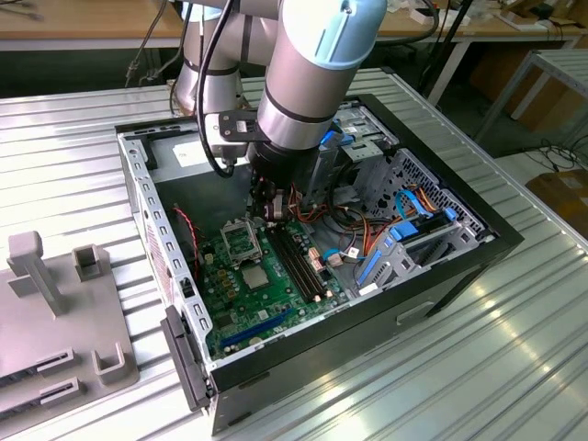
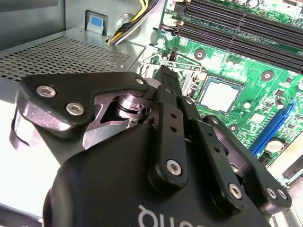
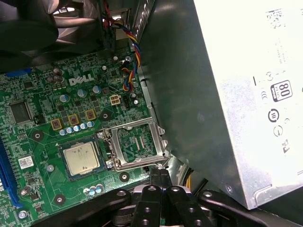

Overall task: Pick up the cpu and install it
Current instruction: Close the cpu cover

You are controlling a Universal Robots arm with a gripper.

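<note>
Wrist cameras give the clearest read: in the first wrist view the claw (image 3: 160, 176) has its two dark fingers pressed flat together with nothing between them, so it is closed and empty, its tip poised just above the edge of the hinged metal frame (image 3: 136, 144) that lies swung open on the green motherboard (image 3: 47, 123). Outward from that tip, past the frame, the cpu (image 3: 81, 158) lies flat with its silver-grey top up, seated square in the socket; the frame stands just beside it and does not cover it. So the chip lies across the open frame from the claw, near it but apart, not under the fingers. In the second wrist view the same closed fingertips (image 2: 166, 80) point toward the board with the cpu (image 2: 218, 96) off to one side of their line. In the exterior view the claw (image 1: 267, 209) hangs low inside the open computer case (image 1: 459, 266), near the grey power-supply box (image 1: 179, 156), and the case rests on the ribbed metal counter (image 1: 514, 367).
</note>
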